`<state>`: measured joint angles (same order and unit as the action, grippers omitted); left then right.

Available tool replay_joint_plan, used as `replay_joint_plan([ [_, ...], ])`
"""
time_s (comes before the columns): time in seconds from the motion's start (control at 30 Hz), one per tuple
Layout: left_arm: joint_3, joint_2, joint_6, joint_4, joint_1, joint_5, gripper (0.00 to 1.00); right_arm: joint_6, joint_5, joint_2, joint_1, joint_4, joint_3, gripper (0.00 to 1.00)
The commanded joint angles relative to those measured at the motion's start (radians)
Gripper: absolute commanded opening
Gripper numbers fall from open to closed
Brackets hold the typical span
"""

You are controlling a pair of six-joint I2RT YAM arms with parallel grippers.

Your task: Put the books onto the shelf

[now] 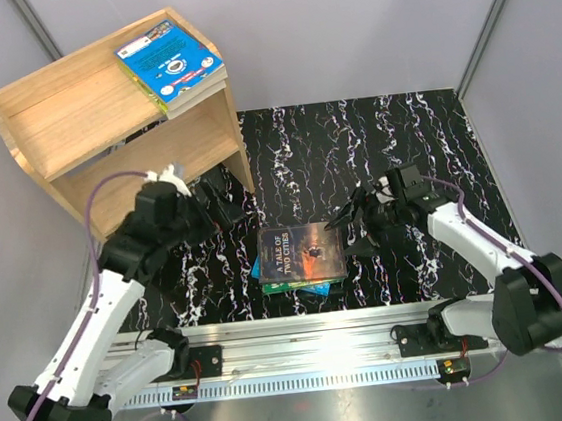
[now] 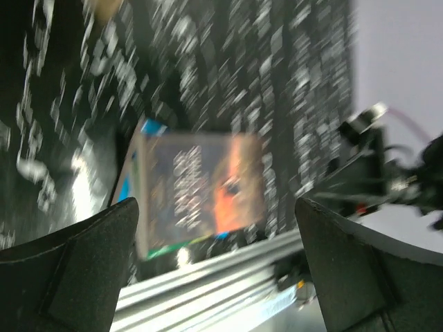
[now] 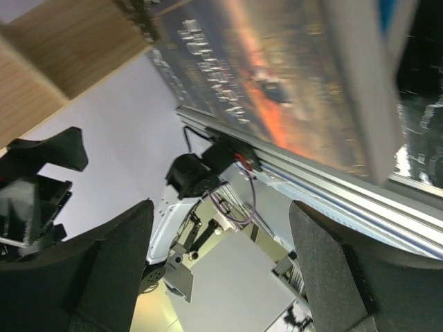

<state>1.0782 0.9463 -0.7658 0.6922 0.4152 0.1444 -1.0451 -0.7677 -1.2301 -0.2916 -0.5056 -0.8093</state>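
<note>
Brown-covered book stack lies on the counter, lower covers hidden. Blue book sits atop the shelf. Left end effector, blurred, and right end effector both gape empty.

Black mat — white-veined, aluminium rail, grey walls

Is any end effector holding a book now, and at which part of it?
Nothing is held. The left end effector and the right end effector are open, beside the stacked books.
</note>
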Motion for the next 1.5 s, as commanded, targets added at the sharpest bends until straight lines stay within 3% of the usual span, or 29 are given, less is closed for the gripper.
replay_joint_plan([
  [0.0, -0.153, -0.075, -0.038, -0.127, 0.014, 0.047, 0.99, 0.068, 0.021, -0.032, 0.008, -0.005, 0.022, 0.86],
  [0.17, -0.261, -0.046, -0.013, -0.171, 0.030, 0.087, 0.99, 0.175, 0.119, -0.110, 0.006, -0.057, -0.014, 0.85],
  [0.4, -0.296, 0.153, -0.023, -0.299, 0.096, 0.101, 0.99, 0.284, 0.221, -0.222, 0.005, -0.105, -0.063, 0.85],
  [0.73, -0.290, 0.338, -0.023, -0.384, 0.129, 0.122, 0.99, 0.315, 0.208, -0.296, 0.005, -0.085, -0.094, 0.83],
  [1.27, -0.063, 0.543, 0.017, -0.329, 0.272, 0.132, 0.99, 0.309, 0.169, -0.310, 0.005, -0.059, -0.079, 0.79],
  [1.4, 0.047, 0.592, 0.054, -0.246, 0.312, 0.104, 0.99, 0.309, 0.160, -0.299, 0.005, -0.068, -0.099, 0.73],
  [1.47, 0.081, 0.621, 0.072, -0.205, 0.326, 0.086, 0.99, 0.312, 0.157, -0.290, 0.005, -0.077, -0.108, 0.66],
])
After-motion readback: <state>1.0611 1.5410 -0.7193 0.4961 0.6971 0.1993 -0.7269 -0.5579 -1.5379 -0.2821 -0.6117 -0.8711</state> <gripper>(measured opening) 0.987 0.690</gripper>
